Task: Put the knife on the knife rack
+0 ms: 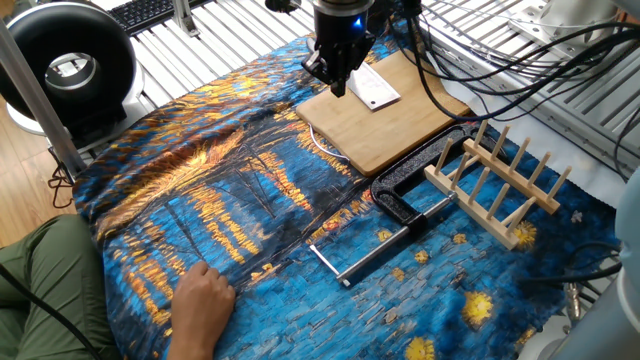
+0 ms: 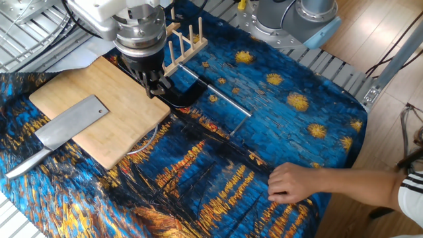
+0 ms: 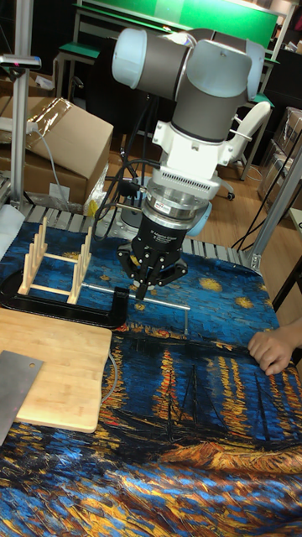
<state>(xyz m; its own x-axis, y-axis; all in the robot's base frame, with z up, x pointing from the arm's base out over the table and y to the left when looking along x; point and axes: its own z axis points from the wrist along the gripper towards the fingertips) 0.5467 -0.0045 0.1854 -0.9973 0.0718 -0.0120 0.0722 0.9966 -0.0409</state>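
Observation:
The knife (image 2: 71, 122) lies flat on the bamboo cutting board (image 2: 112, 86), its broad grey blade on the wood and its handle (image 2: 26, 165) over the board's edge on the cloth. The blade (image 1: 375, 88) also shows just behind the arm, and the blade (image 3: 17, 382) appears at the tall view's left edge. The knife rack (image 2: 182, 41) (image 1: 495, 185) (image 3: 54, 260) stands upright and bare beyond the board. My gripper (image 2: 156, 87) (image 1: 338, 85) (image 3: 140, 291) hangs above the board's corner near the rack, apart from the knife, fingers together and holding nothing.
A black clamp (image 1: 400, 205) (image 3: 67, 310) with a long silver rod (image 2: 215, 92) lies between board and rack. A person's hand (image 2: 291, 182) (image 1: 205, 300) (image 3: 273, 348) rests on the painted cloth at the table's edge. Cables trail behind the arm.

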